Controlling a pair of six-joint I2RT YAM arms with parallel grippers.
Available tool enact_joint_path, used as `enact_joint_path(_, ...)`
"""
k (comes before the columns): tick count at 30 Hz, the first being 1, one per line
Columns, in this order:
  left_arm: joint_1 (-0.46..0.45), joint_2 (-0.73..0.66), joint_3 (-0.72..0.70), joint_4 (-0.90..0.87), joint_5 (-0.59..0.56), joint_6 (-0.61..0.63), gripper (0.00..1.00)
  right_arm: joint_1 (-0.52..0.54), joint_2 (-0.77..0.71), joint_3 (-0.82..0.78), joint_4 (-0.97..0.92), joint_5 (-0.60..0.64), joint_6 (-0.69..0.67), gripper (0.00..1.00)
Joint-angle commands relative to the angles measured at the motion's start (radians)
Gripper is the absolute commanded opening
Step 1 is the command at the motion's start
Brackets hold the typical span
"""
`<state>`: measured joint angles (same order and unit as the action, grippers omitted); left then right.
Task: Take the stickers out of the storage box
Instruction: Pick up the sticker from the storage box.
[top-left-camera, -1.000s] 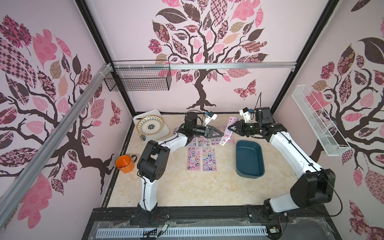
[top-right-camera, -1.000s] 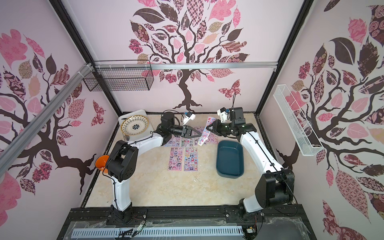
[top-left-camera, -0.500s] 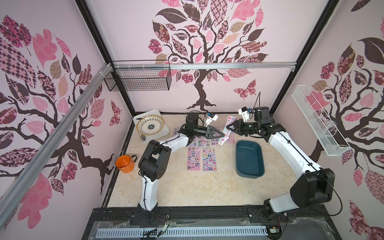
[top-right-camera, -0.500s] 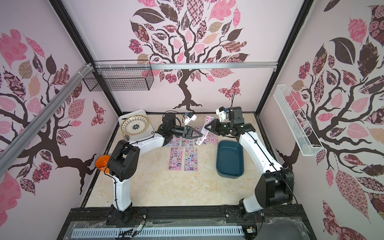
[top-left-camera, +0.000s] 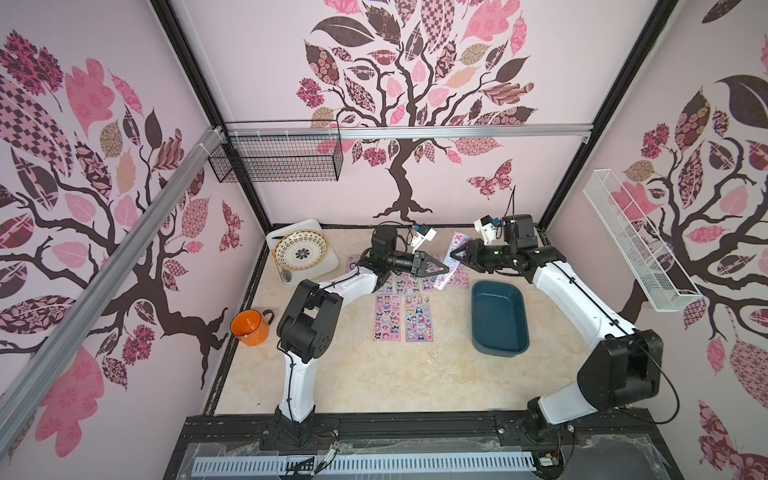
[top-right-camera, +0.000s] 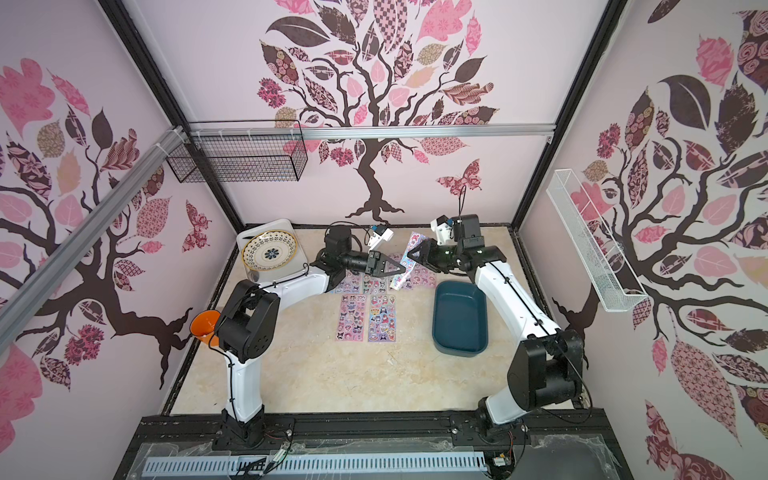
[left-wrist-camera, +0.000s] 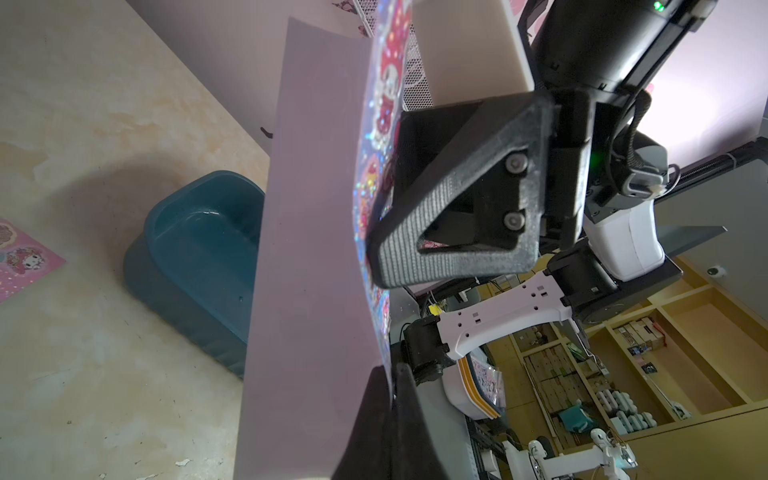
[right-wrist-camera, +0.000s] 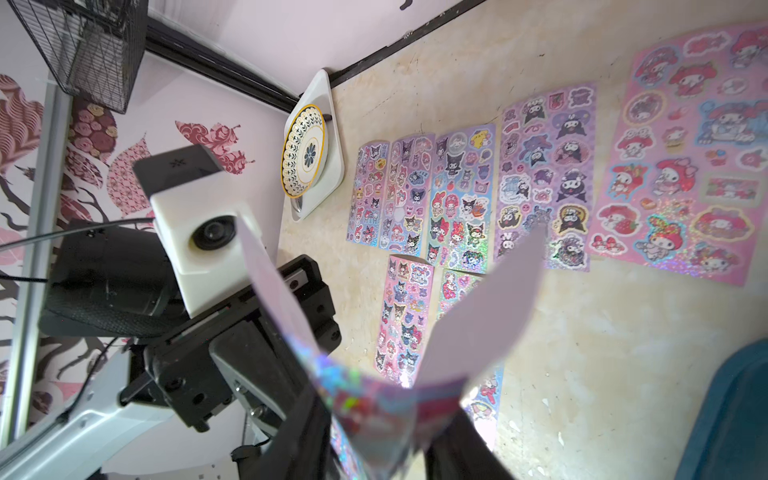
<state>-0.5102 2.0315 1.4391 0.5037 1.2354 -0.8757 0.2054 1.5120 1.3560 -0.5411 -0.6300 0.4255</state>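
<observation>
My left pincer (top-left-camera: 445, 270) is pinched tight on one sticker sheet (left-wrist-camera: 307, 249), upright above the table (top-left-camera: 374, 374), near the blue box (top-left-camera: 498, 320). My right pincer (top-left-camera: 457, 254) is at the same sheet; grip, cannot tell. The other sheets (top-left-camera: 405, 318) lie flat.

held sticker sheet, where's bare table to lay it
Biggest bare patch: the near tabletop, in front of the two lower sticker sheets and the storage box. A narrower strip separates those. Crowded: the far row of sheets, where the left gripper and right gripper meet.

The stickers (top-left-camera: 405, 318) lie left of the storage box (top-left-camera: 498, 322).
</observation>
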Motion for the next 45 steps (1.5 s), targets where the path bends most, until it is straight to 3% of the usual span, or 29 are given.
enact_joint_path(1, 0.023, -0.008, -0.018, 0.081, -0.029, -0.040, 0.00, 0.005, -0.039, -0.014, 0.029, 0.037, -0.001, 0.48)
enact_joint_path(10, 0.091, -0.004, -0.100, 0.438, -0.065, -0.316, 0.00, 0.006, -0.055, -0.085, 0.203, 0.003, 0.097, 0.73)
enact_joint_path(14, 0.101, 0.007, -0.104, 0.531, -0.067, -0.396, 0.00, 0.005, -0.032, -0.130, 0.356, -0.075, 0.185, 0.77)
enact_joint_path(31, 0.102, 0.008, -0.102, 0.644, -0.078, -0.511, 0.00, 0.005, 0.055, -0.240, 0.871, -0.276, 0.459, 0.78)
enact_joint_path(45, 0.121, 0.024, -0.117, 0.612, -0.106, -0.471, 0.00, 0.005, 0.011, -0.228, 0.841, -0.294, 0.442, 0.65)
